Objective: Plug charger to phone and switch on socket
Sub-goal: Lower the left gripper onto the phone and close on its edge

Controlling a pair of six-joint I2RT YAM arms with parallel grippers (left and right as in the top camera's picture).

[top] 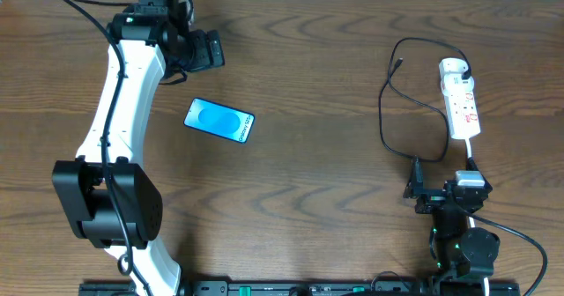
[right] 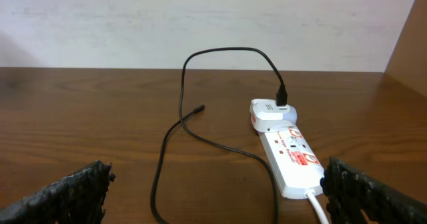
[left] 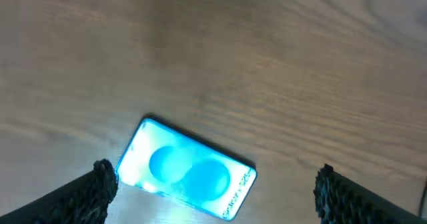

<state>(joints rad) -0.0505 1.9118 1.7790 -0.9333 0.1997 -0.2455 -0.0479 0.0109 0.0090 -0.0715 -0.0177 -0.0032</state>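
Observation:
The phone (top: 219, 121) lies flat left of the table's middle, its cyan screen lit and facing up. My left gripper (top: 207, 54) hangs open above and behind it. In the left wrist view the phone (left: 183, 174) shows low between the spread fingers of the left gripper (left: 214, 173), untouched. The charger (top: 384, 111) is a thin black cable looped on the right, with its free tip (top: 399, 63) on the wood. Its other end runs into a white adapter (right: 270, 114) on the socket (top: 461, 102). My right gripper (top: 442, 177) is open just short of the socket (right: 290, 154), holding nothing (right: 217, 169).
The socket's white cord (right: 319, 207) runs back past my right finger toward the arm's base (top: 465, 247). A pale wall (right: 200, 17) bounds the table's far edge. The left arm's white link (top: 115, 111) stretches along the left side.

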